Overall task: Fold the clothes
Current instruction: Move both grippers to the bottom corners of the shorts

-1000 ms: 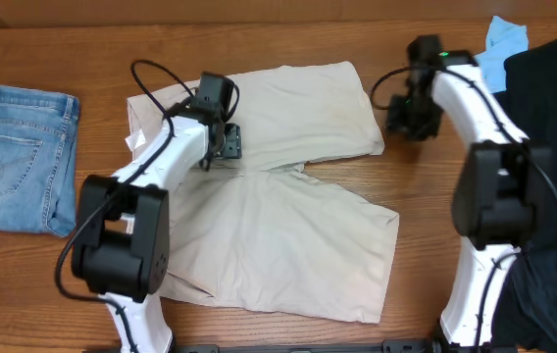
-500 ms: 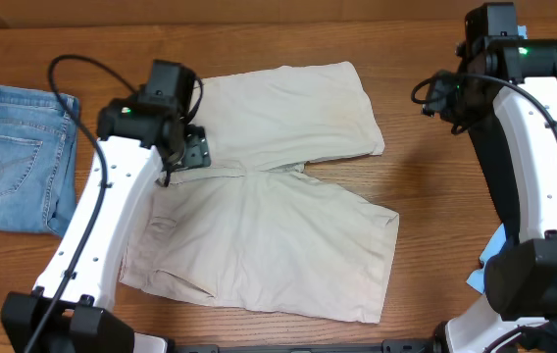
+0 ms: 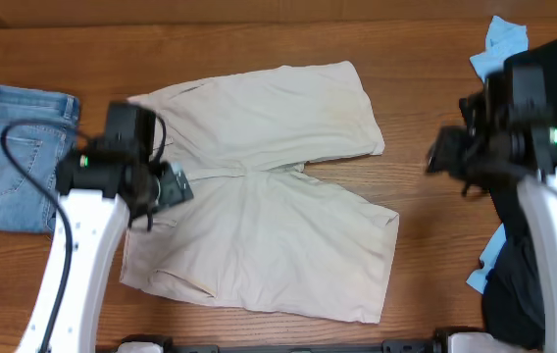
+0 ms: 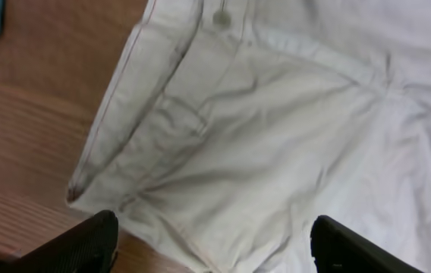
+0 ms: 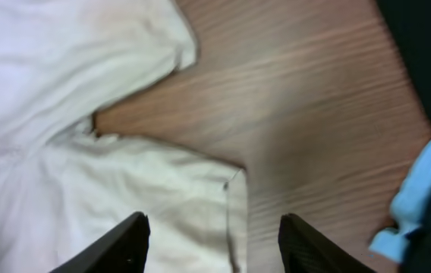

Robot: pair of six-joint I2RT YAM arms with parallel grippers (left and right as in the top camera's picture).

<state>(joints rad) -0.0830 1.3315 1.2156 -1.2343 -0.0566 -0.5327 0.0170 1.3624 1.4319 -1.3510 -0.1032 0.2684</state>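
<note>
- The brown wooden table (image 3: 426,235) lies under both my claws. Bare wood runs between my right claw (image 3: 445,155) and the shorts' leg hems, open room for moving. A narrower bare strip lies to the outer side of my left claw (image 3: 166,186).
- The pale beige khaki cotton shorts (image 3: 278,196) lie spread flat in the same place as a second ago. The waistband lies under my left claw and the two legs reach toward my right claw.
- The black garment (image 3: 509,294) lies heaped beneath my right arm, behind that claw.
- The folded blue denim jeans (image 3: 19,157) sit well to the outer side of my left claw, apart from the shorts.
- The light blue cloth (image 3: 499,39) lies beyond my right claw by the far edge. In the right wrist view another piece of it (image 5: 416,189) shows to the outside.
- My right claw (image 5: 212,235) has swung nearer from the far corner. Its fingers are spread and empty above the hem corner of the shorts (image 5: 64,189).
- My left claw (image 4: 214,235) has drawn back along the waistband. It is spread wide with nothing held, and the waistband corner of the shorts (image 4: 276,136) lies just ahead.
- The small pale waistband button (image 4: 221,17) sits farther ahead of my left claw.
</note>
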